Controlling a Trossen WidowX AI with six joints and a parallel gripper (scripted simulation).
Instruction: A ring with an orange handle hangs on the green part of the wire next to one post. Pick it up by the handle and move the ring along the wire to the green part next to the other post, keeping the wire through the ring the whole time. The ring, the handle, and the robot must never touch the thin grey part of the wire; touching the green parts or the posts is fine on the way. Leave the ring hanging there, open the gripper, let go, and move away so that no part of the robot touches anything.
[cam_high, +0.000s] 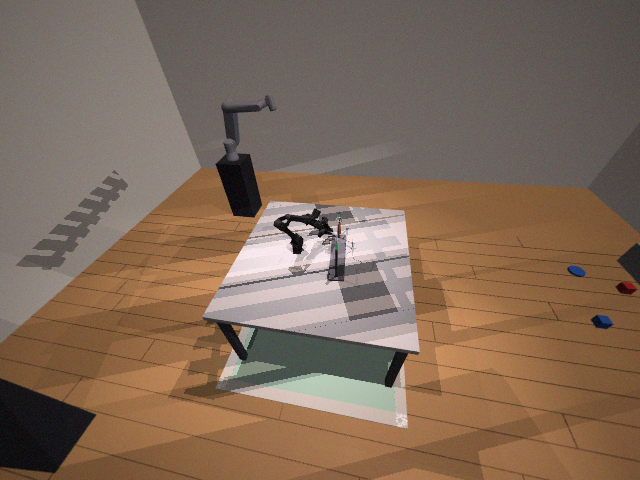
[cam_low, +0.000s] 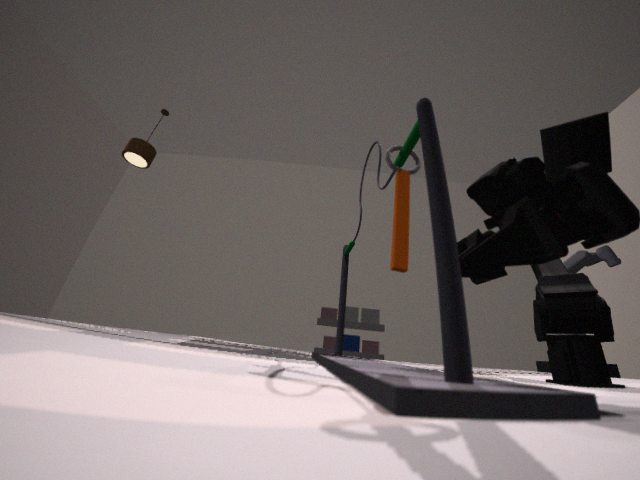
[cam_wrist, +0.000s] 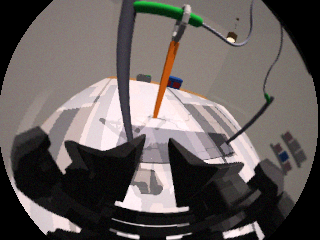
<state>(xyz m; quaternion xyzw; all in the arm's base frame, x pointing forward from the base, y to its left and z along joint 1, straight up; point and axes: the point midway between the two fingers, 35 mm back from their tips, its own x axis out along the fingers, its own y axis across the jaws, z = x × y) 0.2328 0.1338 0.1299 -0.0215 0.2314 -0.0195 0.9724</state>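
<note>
The ring (cam_low: 388, 157) (cam_wrist: 179, 31) hangs around the green part (cam_low: 412, 139) (cam_wrist: 157, 9) beside the near post (cam_low: 443, 232) (cam_wrist: 123, 75), close to that part's wire end. Its orange handle (cam_high: 339, 227) (cam_low: 401, 222) (cam_wrist: 166, 80) hangs straight down, free of the fingers. My gripper (cam_high: 332, 233) (cam_low: 463, 260) (cam_wrist: 158, 140) is partly open and empty, with a gap between the fingertips and the handle's lower end. In the exterior view, the near post hides a little of the fingertips. The other green part (cam_low: 349, 247) (cam_wrist: 268, 98) is at the far post (cam_low: 342, 304) (cam_wrist: 250, 122).
The thin grey wire (cam_low: 360, 201) curves up and down between the green parts. A dark base (cam_low: 496, 400) carries both posts on the table (cam_high: 310, 315). Another grey arm (cam_high: 231, 126) stands on a black pedestal (cam_high: 240, 186) behind the table.
</note>
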